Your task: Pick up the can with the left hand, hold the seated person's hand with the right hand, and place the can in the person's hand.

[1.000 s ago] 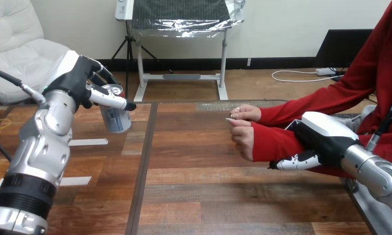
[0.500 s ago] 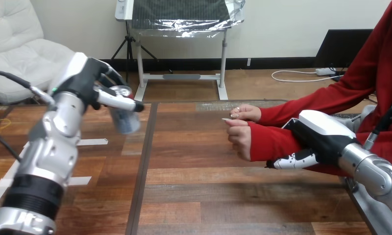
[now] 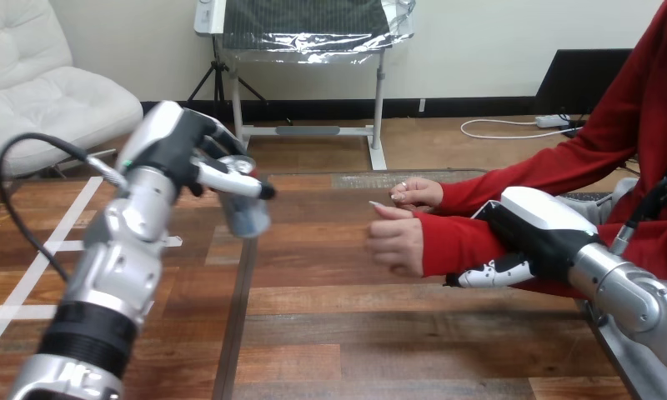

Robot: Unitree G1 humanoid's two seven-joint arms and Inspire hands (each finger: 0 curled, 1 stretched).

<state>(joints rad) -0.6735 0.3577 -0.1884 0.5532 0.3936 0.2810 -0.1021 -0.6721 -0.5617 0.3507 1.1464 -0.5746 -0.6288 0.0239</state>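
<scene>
Your left robot hand [image 3: 185,152] grips the can [image 3: 248,215] above the desk [image 3: 330,333]; right robot hand [image 3: 540,229] clasps the person's forearm [image 3: 452,242].

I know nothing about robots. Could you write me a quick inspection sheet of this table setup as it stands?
surface: wooden table, plank top with a dark seam running front to back.
job's things: can held up off the table, apart from the person's nearer hand, whose fingers are curled.
clutter: white tape strips at the left.
hands: left hand curled round the can; right hand wrapped round the person's forearm.
cables: nothing seen on the tabletop.
surroundings: person seated at the right.
</scene>
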